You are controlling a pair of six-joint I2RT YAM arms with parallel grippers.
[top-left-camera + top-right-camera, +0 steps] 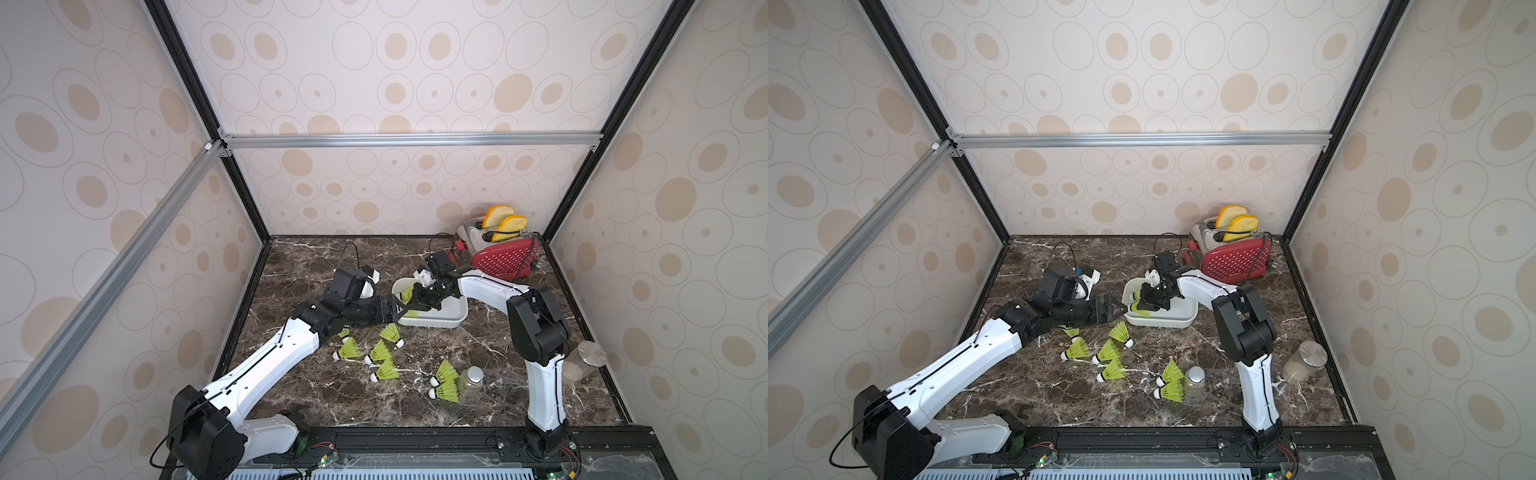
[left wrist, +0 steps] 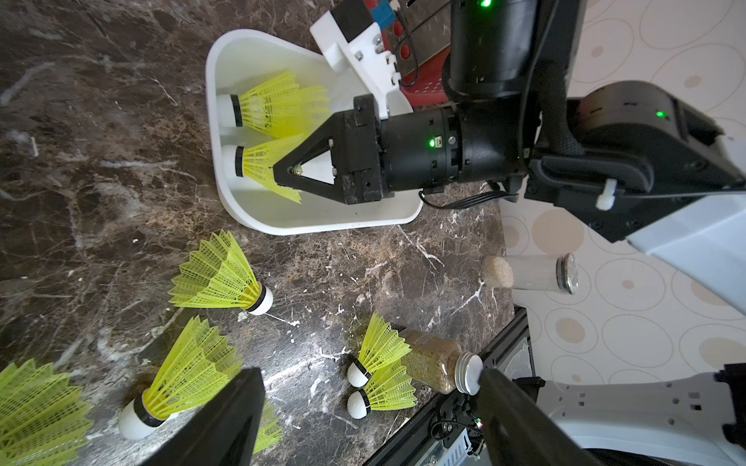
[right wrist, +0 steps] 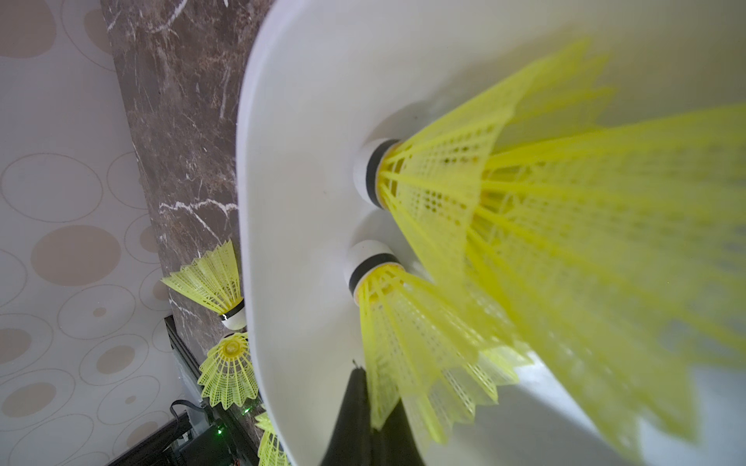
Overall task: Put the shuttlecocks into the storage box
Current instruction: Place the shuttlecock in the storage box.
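Note:
The white storage box [image 1: 453,322] sits mid-table and holds three neon yellow shuttlecocks [image 2: 274,105]. My right gripper [image 2: 282,173] reaches into the box and is shut on the skirt edge of the nearest shuttlecock [image 3: 403,322], whose white tip rests on the box floor. My left gripper [image 1: 1123,309] hovers open at the box's left rim, with nothing between its fingers [image 2: 226,419]. Several more shuttlecocks [image 1: 378,353] lie loose on the marble in front of the box. Two of them [image 1: 446,390] lie against a small jar.
A red toaster [image 1: 503,257] with bread slices stands at the back right. A small jar with a silver lid [image 1: 471,384] stands near the front, and a larger clear jar [image 1: 584,359] stands by the right wall. Patterned walls enclose the table on three sides.

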